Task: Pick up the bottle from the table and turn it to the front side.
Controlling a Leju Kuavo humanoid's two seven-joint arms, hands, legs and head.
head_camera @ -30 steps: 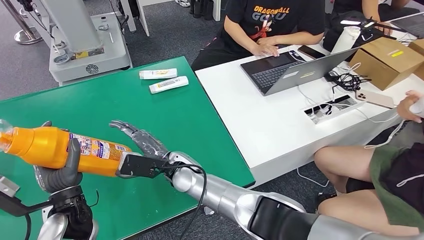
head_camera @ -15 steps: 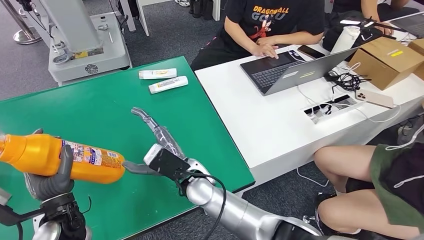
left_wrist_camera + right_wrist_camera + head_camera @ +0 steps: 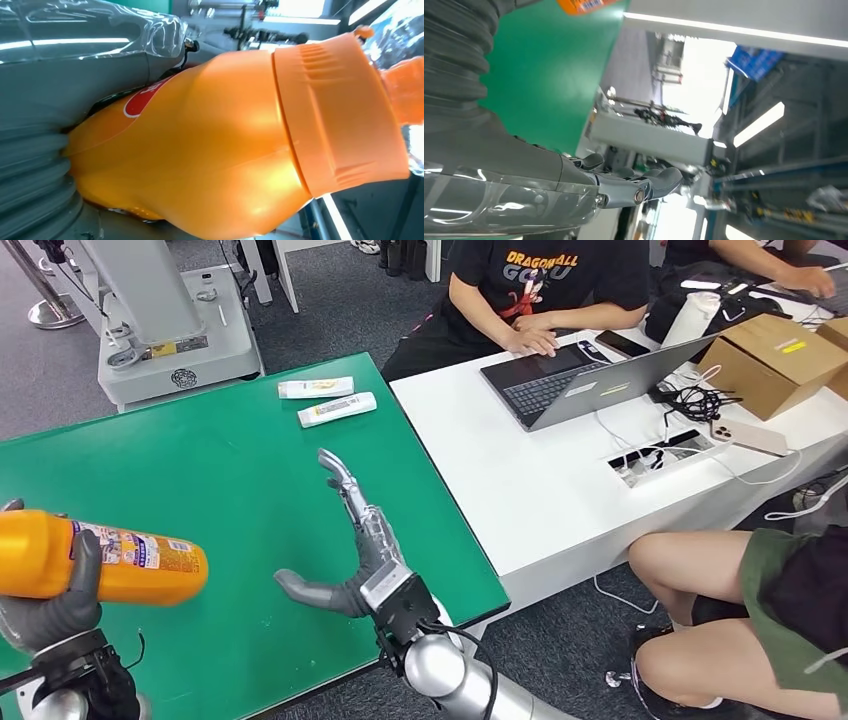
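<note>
The orange bottle [image 3: 100,558] is off the green table [image 3: 220,470], lying roughly horizontal in the left hand [image 3: 50,610] at the near-left corner of the head view. The grey fingers [image 3: 82,565] wrap over the body from the side nearest the camera, w/ the label facing up and toward the base end. In the left wrist view the cap [image 3: 345,115] and shoulder sit just past the palm, so the grip looks to be around the mid-body, prob. to leave the label free to read.

The right hand [image 3: 355,550] holds nothing: fingers stretched out straight and pointing away across the table, thumb spread wide to the side (a flat, open palm). It hovers near the table's right-front part, apart from the bottle, w/ a clear gap between thumb tip and bottle base.

Judgement: pickup is done; the turn to the front is what's left, and the one-hand hold means any roll has to come from the wrist.

Two white tubes [image 3: 330,400] lie at the far edge of the table; a person works at a laptop [image 3: 580,380] on the white desk beside it.
</note>
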